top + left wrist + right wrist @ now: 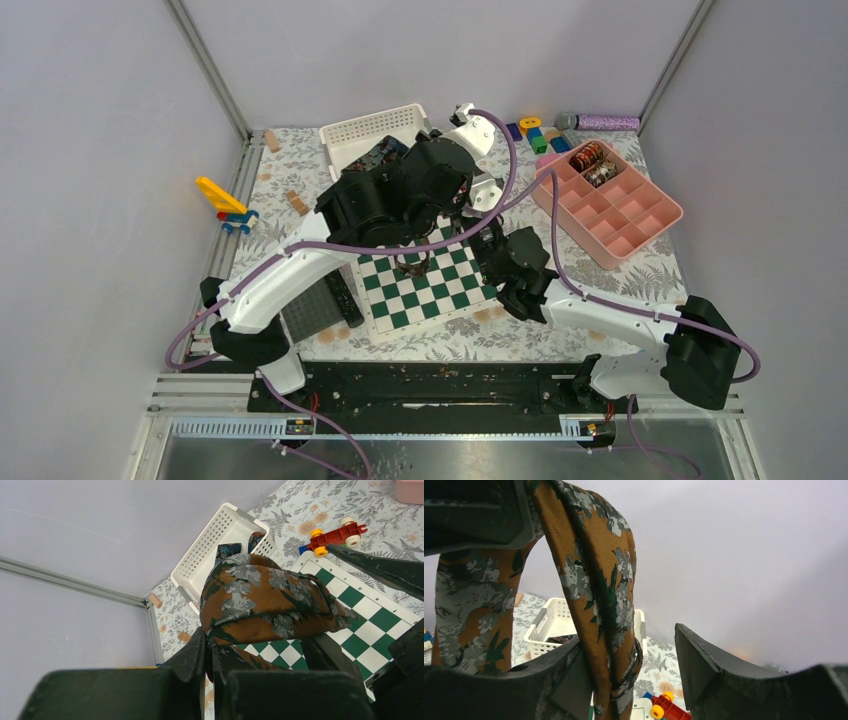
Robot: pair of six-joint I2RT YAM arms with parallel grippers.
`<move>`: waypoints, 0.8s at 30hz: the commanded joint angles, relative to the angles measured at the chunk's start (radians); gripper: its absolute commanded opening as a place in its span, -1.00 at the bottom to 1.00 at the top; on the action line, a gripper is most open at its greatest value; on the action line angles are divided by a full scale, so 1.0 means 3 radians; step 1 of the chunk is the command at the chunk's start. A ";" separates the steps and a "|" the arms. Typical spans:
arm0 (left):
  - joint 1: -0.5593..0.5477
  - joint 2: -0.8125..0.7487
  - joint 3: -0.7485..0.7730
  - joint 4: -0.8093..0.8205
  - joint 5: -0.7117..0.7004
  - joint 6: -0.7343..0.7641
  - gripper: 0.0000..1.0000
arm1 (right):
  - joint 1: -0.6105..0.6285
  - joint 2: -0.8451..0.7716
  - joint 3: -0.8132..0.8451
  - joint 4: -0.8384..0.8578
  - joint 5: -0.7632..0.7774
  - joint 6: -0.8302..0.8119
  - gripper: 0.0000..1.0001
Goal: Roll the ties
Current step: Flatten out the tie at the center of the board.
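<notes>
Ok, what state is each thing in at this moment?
Brown floral fabric tie: lifted, loosely looped, not rolled tight.
Left tool: shut on the tie.
Right tool: open, tie hanging between its fingers.
White perforated plastic basket: holds dark patterned fabric.
Pink compartment tray: two rolled ties in far compartments.

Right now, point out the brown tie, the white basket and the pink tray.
brown tie (260, 600), left wrist view, middle of the bunched fabric.
white basket (210, 540), left wrist view, its perforated side wall.
pink tray (650, 212), top external view, an empty compartment.
</notes>
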 commanded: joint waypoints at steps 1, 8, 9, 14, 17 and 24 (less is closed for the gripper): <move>-0.0017 -0.0012 0.0148 0.0043 0.0041 -0.0061 -1.00 | 0.0026 0.0024 -0.0054 0.0612 0.0120 -0.0322 0.22; -0.0017 -0.0050 0.0141 -0.0031 0.0063 -0.0102 -1.00 | 0.0026 0.0044 -0.0106 0.0708 -0.0064 -0.0435 -0.11; -0.0017 -0.0065 0.0135 -0.0031 0.0076 -0.0111 -1.00 | 0.0028 0.0033 -0.0105 0.0677 -0.0114 -0.0446 -0.16; -0.0012 -0.0127 0.0037 0.0006 0.0066 -0.0135 -1.00 | 0.0026 -0.0079 -0.0137 0.0469 -0.0270 -0.0438 -0.89; 0.0004 -0.0276 -0.0272 0.0232 0.0027 -0.0148 -0.89 | 0.0025 -0.0257 -0.0156 0.0251 -0.0179 -0.0478 -1.00; 0.0178 -0.0940 -0.1425 0.1284 0.0357 -0.0458 -0.28 | 0.0026 -0.1031 0.0095 -0.1302 -0.0378 -0.0268 -1.00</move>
